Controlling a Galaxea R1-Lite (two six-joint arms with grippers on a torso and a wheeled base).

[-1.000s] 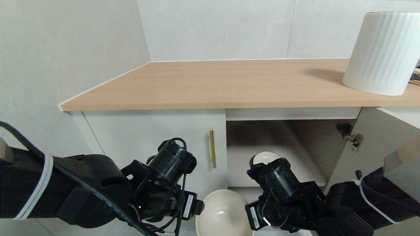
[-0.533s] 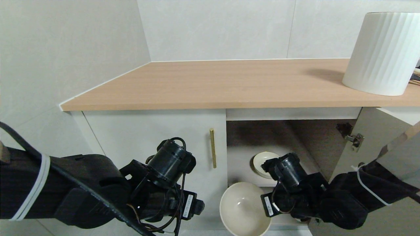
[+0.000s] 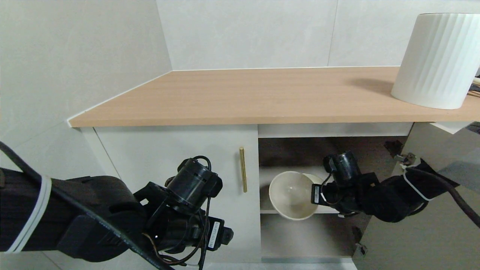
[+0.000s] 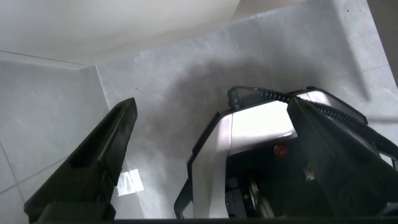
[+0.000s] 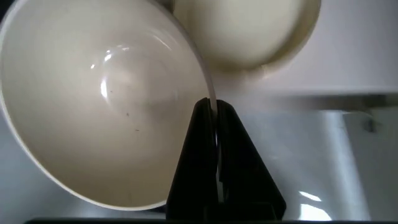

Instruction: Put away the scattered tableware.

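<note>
A cream bowl (image 3: pixel 291 195) hangs tilted in front of the open cabinet's middle shelf (image 3: pixel 267 173), its mouth facing outward. My right gripper (image 3: pixel 317 195) is shut on the bowl's rim; in the right wrist view the fingers (image 5: pixel 205 134) pinch the rim of the bowl (image 5: pixel 106 99). Behind the bowl a small cream dish (image 5: pixel 249 31) lies on the shelf, with its edge (image 3: pixel 314 177) peeking out in the head view. My left gripper (image 4: pixel 217 168) is low in front of the closed left door, open and holding nothing.
The closed left door carries a brass handle (image 3: pixel 242 169). The right door (image 3: pixel 423 210) stands open beside my right arm, its hinge (image 3: pixel 407 157) exposed. A white ribbed cylinder (image 3: pixel 438 60) stands on the wooden counter (image 3: pixel 243 97). A lower compartment (image 3: pixel 303 236) lies under the shelf.
My right gripper has carried the bowl forward, to the cabinet shelf. The left arm has hardly moved.
</note>
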